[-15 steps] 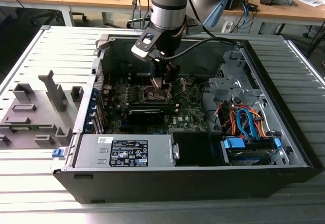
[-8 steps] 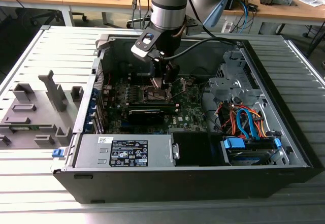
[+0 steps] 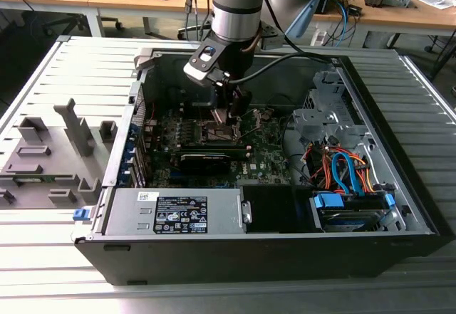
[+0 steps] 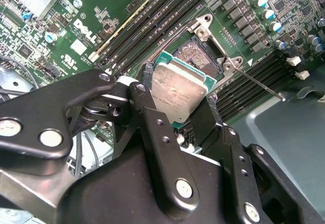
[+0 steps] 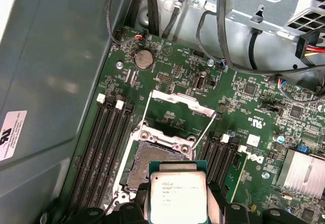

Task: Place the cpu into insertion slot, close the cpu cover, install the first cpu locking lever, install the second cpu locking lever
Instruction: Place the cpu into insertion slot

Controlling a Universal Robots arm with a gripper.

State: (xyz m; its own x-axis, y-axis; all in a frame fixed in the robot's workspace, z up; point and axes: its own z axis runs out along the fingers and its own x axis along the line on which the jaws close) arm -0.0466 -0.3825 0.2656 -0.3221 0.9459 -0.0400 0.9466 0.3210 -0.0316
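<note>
My gripper (image 4: pixel 179 113) is shut on the cpu (image 4: pixel 177 89), a silvery square chip with a green edge, pinched at two opposite sides by the black fingers (image 4: pixel 147 112). The chip hangs tilted just over the insertion slot (image 4: pixel 200 56), overlapping its near half; whether it touches I cannot tell. In the first wrist view the cpu (image 5: pixel 177 193) sits in the gripper (image 5: pixel 177 211), with the dark open slot (image 5: pixel 155 160) beyond it. The cpu cover (image 5: pixel 183 103) stands swung open past the slot. Two thin locking levers (image 5: pixel 145 113) (image 5: pixel 207 128) are raised. In the exterior view the gripper (image 3: pixel 229 114) reaches into the case.
Long black memory slots (image 5: pixel 104 148) flank the socket on both sides. Cables (image 5: pixel 203 10) and a drive cage (image 3: pixel 320 125) lie close by. A black card (image 3: pixel 206 159), the power supply (image 3: pixel 174 211) and the case walls (image 3: pixel 128 136) bound the space. Grey fixtures (image 3: pixel 50 157) sit outside.
</note>
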